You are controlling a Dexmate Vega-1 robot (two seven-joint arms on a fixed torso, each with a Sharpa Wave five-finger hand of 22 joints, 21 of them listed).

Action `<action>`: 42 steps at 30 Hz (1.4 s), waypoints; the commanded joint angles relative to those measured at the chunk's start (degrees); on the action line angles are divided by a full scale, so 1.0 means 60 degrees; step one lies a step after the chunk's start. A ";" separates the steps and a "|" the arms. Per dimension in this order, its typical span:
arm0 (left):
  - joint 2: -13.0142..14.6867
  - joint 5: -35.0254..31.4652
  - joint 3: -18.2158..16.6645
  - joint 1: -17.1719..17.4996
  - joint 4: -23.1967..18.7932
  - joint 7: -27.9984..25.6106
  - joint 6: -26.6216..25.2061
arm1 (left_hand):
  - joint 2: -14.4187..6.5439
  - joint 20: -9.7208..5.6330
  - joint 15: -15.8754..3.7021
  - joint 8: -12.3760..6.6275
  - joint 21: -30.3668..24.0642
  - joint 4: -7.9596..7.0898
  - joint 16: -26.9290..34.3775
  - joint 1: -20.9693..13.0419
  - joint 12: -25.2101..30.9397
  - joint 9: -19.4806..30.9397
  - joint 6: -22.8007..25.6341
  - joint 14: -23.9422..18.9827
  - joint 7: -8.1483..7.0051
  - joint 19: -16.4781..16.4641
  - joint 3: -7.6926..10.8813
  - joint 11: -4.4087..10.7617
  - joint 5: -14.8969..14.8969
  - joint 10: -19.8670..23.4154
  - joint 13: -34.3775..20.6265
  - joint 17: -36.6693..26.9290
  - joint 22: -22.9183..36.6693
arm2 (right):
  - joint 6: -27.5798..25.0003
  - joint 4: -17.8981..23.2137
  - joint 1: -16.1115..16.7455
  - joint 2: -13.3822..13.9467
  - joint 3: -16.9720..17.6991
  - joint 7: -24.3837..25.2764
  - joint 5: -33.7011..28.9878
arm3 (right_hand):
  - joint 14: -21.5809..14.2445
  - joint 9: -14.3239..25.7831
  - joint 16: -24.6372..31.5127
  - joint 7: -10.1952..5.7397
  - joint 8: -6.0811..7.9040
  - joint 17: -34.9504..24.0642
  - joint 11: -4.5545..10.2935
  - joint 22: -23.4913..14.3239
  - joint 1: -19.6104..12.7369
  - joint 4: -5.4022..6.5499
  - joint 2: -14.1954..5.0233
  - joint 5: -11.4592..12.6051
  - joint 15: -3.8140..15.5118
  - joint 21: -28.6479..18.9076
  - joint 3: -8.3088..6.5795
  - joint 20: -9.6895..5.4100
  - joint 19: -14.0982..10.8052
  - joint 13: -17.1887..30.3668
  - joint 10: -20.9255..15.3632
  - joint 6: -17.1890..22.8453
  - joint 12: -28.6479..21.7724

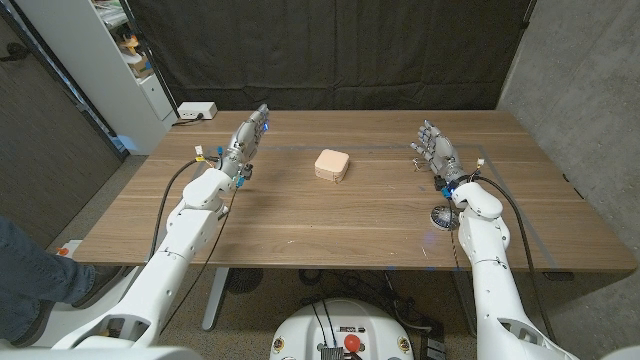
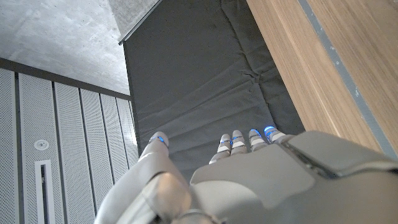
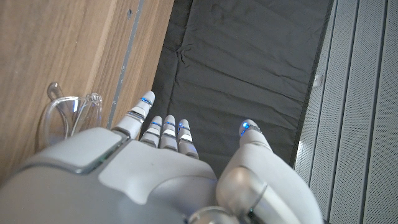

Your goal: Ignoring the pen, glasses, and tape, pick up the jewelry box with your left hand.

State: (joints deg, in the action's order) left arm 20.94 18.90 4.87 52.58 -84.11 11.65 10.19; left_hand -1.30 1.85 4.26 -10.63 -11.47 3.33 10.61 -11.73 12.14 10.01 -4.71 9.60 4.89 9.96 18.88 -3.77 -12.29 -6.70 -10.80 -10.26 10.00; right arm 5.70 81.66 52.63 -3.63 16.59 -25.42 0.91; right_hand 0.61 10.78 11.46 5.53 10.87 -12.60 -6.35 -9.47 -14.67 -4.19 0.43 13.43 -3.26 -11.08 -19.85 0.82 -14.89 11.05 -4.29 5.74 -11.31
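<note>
The wooden desk (image 1: pixel 350 215) stands before a black curtain (image 1: pixel 330 50) and grey walls. The beige jewelry box (image 1: pixel 331 166) sits between the hands, apart from both. The left hand (image 1: pixel 248 135) and right hand (image 1: pixel 434 150) are released, fingers extended. Clear glasses (image 3: pixel 68 115) lie just beside the right hand.

We see the palm side of the left robot hand (image 2: pixel 261 186), grey and white, with its fingers (image 2: pixel 239 142) reaching out close together and the thumb (image 2: pixel 157 149) set apart, blue lights glowing at the tips, and nothing held in it. Beside the fingers runs the wooden surface (image 2: pixel 323 68), with a pale line along it near its edge. Beyond the fingertips we see a dark creased curtain (image 2: pixel 193 81), a grey concrete wall (image 2: pixel 56 34) and pale ribbed panels (image 2: pixel 68 143).
</note>
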 commanded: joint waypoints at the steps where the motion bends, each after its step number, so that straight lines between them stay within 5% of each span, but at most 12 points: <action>1: 0.0152 -0.0244 0.0058 -0.0002 -0.0330 0.0090 -0.0248 | 0.0002 0.0075 -0.0041 -0.0061 0.0032 0.0031 0.0039 -0.0133 0.0028 0.0044 0.0004 0.0201 -0.0001 0.0712 0.0025 0.0064 0.0028 0.0000 -0.0038 -0.0021 0.0052 | 0.0072 0.0088 0.0068 -0.0053 0.0110 -0.0027 -0.0041 | -0.0025 0.0023 0.0049 -0.0040 0.0057 -0.0017 -0.0082 -0.0039 -0.0036 -0.0029 -0.0031 0.0038 -0.0065 0.0011 0.0029 0.0035 -0.0052 0.0019 -0.0001 0.0003 -0.0038; 42: 0.0515 -0.0979 0.0335 -0.0043 -0.1296 -0.0117 -0.0766 | -0.0183 0.0135 -0.0034 -0.0081 0.0025 0.0213 0.0047 -0.0414 0.0035 0.0047 0.0090 0.0125 -0.0032 0.0707 0.0150 0.0099 0.0102 0.0069 -0.0041 -0.0015 0.0052 | 0.0071 0.0294 0.0088 -0.0036 0.0276 -0.0212 0.0052 | -0.0035 0.0021 0.0048 -0.0026 0.0054 0.0011 -0.0078 -0.0039 -0.0023 -0.0056 -0.0042 0.0047 -0.0054 0.0027 0.0063 0.0046 -0.0038 0.0018 -0.0025 -0.0016 -0.0040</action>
State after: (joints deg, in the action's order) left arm 23.48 14.73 5.98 53.05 -90.88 11.35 6.56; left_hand -2.58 2.50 4.26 -10.63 -11.47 4.20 10.61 -13.46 12.14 10.00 -4.40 9.60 4.58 9.95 19.77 -3.47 -11.81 -6.39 -10.79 -10.26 9.99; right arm 6.04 83.35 53.14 -3.99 17.84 -26.40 1.07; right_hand 0.61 10.78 11.46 5.53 10.87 -12.52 -6.34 -9.47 -14.67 -4.34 0.43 13.43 -3.26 -11.08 -19.69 0.82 -14.88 11.04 -4.29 5.74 -11.31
